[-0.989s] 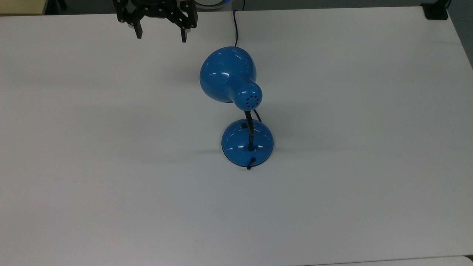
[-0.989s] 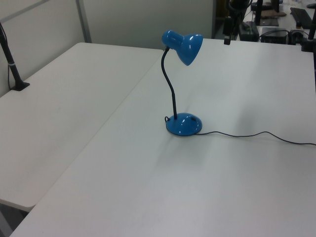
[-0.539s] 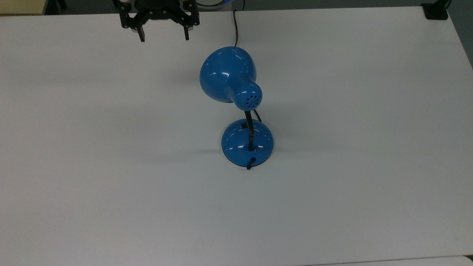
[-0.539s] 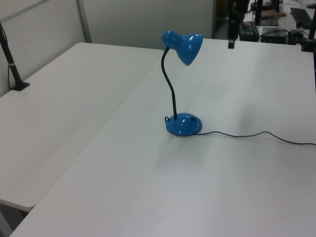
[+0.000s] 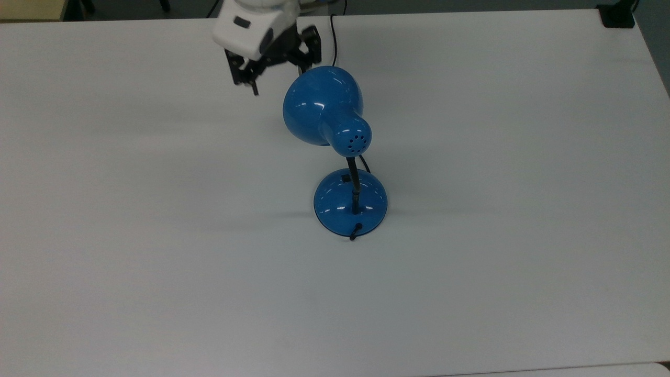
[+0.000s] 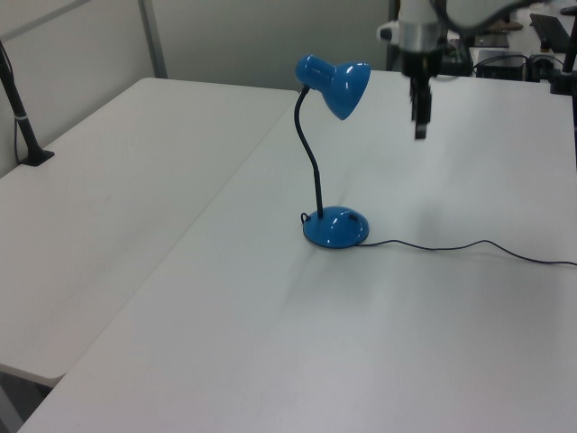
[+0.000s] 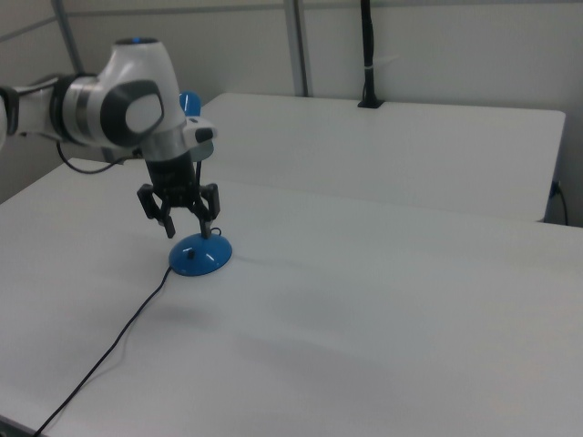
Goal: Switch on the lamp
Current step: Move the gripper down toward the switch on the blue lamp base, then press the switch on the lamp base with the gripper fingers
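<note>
The lamp stands mid-table: a glossy blue shade (image 5: 320, 104) with vent holes, a black gooseneck (image 6: 311, 153), and a round blue base (image 5: 349, 203) with a black switch (image 5: 345, 178). No light shows from the shade. My gripper (image 5: 278, 74) hangs open above the table, just beyond the shade at the top view's upper left, with one finger partly behind the shade. In the left view the gripper (image 6: 421, 119) is to the right of the shade (image 6: 338, 83), at about its height. In the right view the open gripper (image 7: 189, 228) hangs just above the base (image 7: 200, 257).
The lamp's black cord (image 6: 469, 245) trails across the white table (image 5: 157, 262) towards the left view's right edge. A second table (image 6: 108, 180) adjoins on the left view's left, with a black clamp post (image 6: 22, 117). A black object (image 5: 617, 14) sits at the top view's upper right corner.
My gripper has come down from the table's far edge towards the lamp shade, and the white wrist has entered the top view. The lamp has not moved.
</note>
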